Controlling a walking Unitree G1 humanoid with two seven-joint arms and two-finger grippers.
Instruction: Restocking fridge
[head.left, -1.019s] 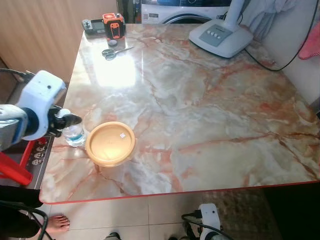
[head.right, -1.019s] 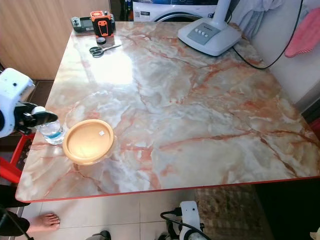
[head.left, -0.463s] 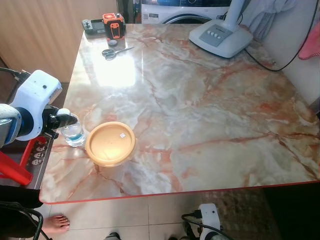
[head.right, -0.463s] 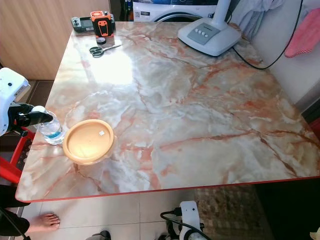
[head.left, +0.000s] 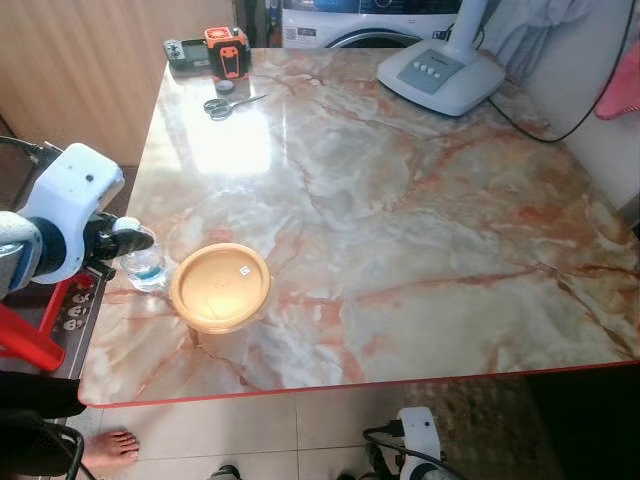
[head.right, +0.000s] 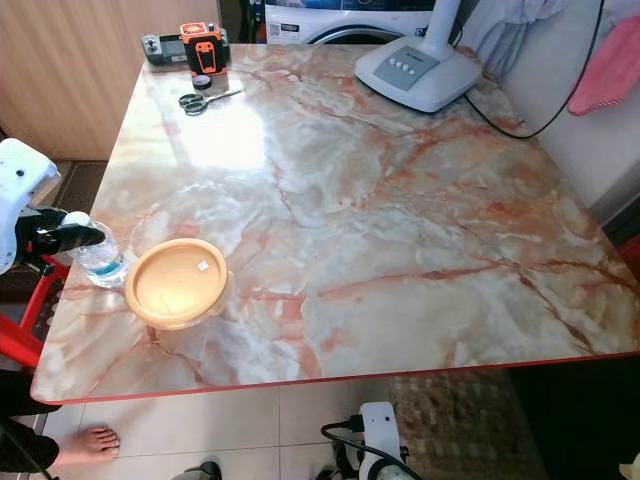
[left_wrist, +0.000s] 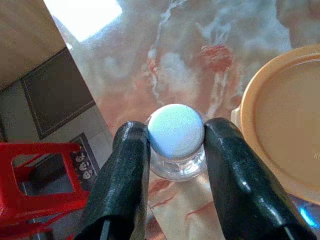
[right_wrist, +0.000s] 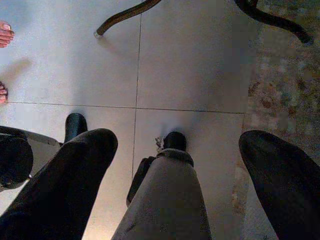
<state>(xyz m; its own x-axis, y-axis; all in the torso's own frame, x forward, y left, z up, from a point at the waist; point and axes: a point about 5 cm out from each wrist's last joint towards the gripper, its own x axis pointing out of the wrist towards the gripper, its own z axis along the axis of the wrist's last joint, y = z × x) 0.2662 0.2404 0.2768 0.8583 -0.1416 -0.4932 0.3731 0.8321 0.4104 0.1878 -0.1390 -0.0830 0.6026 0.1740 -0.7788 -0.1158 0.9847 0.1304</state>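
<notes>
Left wrist view: upright water bottle (left_wrist: 176, 136).

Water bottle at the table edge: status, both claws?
Left claw astride water bottle cap, fingers not clamped. Right claw open, hanging over floor. Bottle upright at table edge, orange-lidded container close beside it.

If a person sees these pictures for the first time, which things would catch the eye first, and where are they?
Most striking is the left gripper at the table's near left edge, its two black fingers on either side of the white cap of a small water bottle. Right beside the bottle sits a round orange lidded container on the big marble table. At the far side stand a white fan base, scissors and an orange device.
</notes>
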